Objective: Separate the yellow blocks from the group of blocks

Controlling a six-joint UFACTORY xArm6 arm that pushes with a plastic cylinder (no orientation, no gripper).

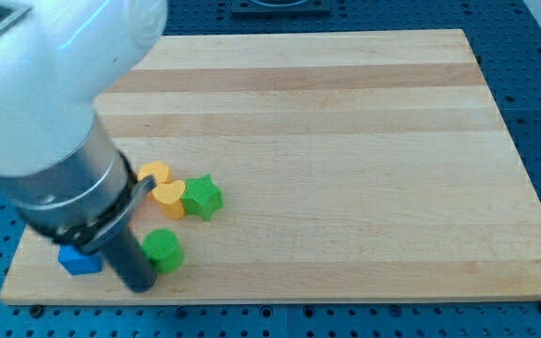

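Now my tip [143, 286] sits below both yellow blocks [162, 186].

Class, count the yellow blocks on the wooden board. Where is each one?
2. One yellow block sits by the arm; the yellow heart lies just below it, touching the green star. The arm may hide others.

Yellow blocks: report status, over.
My tip low at the view's left, beside the green round block. Two yellow blocks not yet separated; one touches the green star. Blue block partly hidden behind the rod.
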